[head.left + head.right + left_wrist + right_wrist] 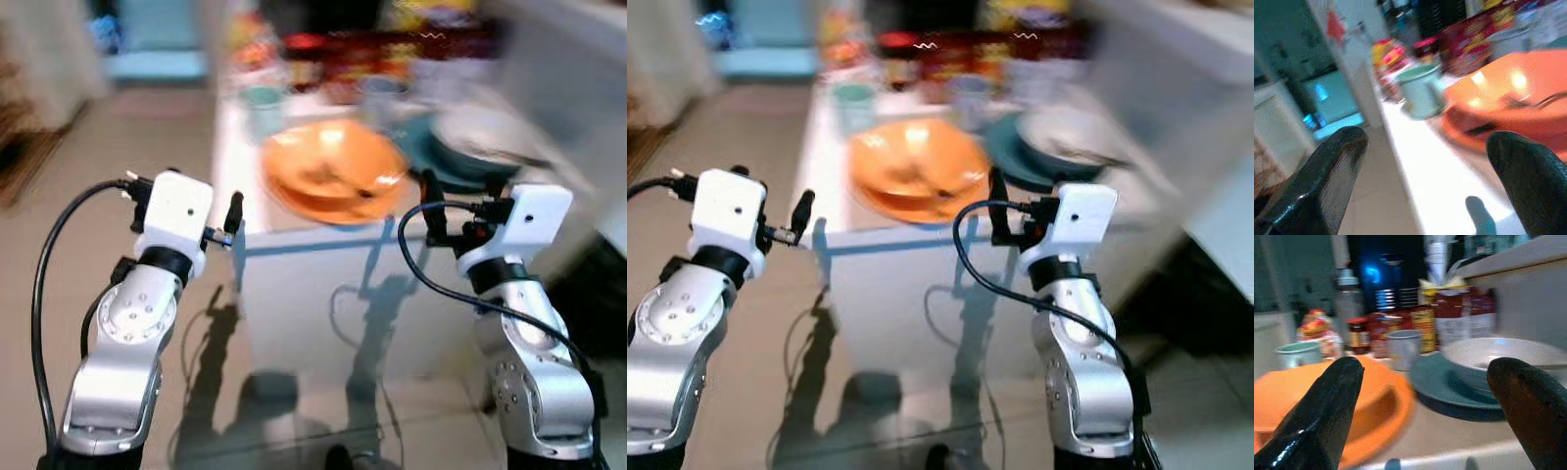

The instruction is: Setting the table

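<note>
Orange glazed dishware, a shallow bowl [333, 168] nested on a matching round plate with cutlery lying in it, sits at the near edge of the white table [294, 264], just beside a teal plate [1449, 387] carrying a white bowl [1498, 355]. I judge it stiff, heavy, slick and breakable, so I'd pinch the plate's rim. Both my left gripper [233, 227] and right gripper [429, 208] hover spread and empty before the table edge.

Bare counter [294, 220] edge lies open before the orange plate [333, 171]; behind the plate, a mug [1420, 90], jars [1359, 335] and boxes [1459, 320] crowd; beside it, a teal plate [1449, 387] carries a white bowl [1498, 355]
</note>
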Controlling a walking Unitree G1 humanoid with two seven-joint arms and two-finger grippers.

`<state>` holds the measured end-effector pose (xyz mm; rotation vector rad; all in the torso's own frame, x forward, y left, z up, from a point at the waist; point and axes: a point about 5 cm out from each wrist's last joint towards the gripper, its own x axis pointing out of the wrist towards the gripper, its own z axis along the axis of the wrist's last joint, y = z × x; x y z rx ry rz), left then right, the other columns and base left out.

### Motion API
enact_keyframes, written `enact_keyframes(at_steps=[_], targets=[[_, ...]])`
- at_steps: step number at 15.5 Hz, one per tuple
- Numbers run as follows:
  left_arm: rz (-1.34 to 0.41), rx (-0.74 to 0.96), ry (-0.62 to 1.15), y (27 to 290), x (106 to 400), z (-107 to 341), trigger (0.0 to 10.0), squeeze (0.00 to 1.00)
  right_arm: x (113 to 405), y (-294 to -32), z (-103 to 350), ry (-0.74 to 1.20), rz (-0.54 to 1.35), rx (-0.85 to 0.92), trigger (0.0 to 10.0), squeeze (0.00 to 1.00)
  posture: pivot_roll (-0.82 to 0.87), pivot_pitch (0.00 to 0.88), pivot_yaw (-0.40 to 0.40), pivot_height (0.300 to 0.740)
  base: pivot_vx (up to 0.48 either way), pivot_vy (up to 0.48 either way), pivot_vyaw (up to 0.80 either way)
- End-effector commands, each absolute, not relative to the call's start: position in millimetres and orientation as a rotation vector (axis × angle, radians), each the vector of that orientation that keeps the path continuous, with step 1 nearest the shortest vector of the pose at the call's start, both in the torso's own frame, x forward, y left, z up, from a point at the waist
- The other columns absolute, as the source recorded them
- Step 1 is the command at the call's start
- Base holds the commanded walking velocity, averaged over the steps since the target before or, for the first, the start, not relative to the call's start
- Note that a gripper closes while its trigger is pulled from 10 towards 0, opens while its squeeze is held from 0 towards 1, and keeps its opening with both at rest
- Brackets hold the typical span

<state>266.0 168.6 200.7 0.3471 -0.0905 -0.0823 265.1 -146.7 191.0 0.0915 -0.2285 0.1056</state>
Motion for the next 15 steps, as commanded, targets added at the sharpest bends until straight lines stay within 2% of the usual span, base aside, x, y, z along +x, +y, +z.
enact_keyframes(at_steps=[1,3,5,7,11,15], targets=[[-0.062,0.327,-0.083,171.4,268.5,201.3,10.0,0.00,266.2,-143.0,192.5,-0.218,0.127,0.079,10.0,0.00,0.09,0.000,-0.029,0.740,0.000,0.480,-0.77],[-0.028,0.342,-0.091,175.6,270.9,203.6,10.0,0.00,268.6,-138.0,189.6,-0.173,0.192,0.093,10.0,0.00,0.09,0.000,-0.028,0.740,0.000,0.480,-0.77],[0.004,0.353,-0.094,178.2,273.5,205.3,10.0,0.00,272.9,-130.6,185.5,-0.121,0.295,0.109,10.0,0.00,0.09,0.000,-0.031,0.740,0.000,0.480,0.00],[0.029,0.348,-0.091,179.9,275.5,206.4,10.0,0.00,276.5,-127.9,186.7,-0.116,0.318,0.111,10.0,0.00,0.09,0.000,-0.038,0.740,0.000,0.478,0.00],[0.020,0.328,-0.116,175.5,274.1,209.7,10.0,0.00,282.1,-127.1,194.9,-0.147,0.326,0.102,10.0,0.00,0.10,0.000,-0.044,0.740,0.000,0.000,0.00],[-0.107,0.323,-0.129,158.9,270.4,208.9,10.0,0.00,286.8,-132.0,188.2,-0.116,0.267,0.107,10.0,0.00,0.09,0.004,-0.036,0.740,0.000,0.000,0.00]])
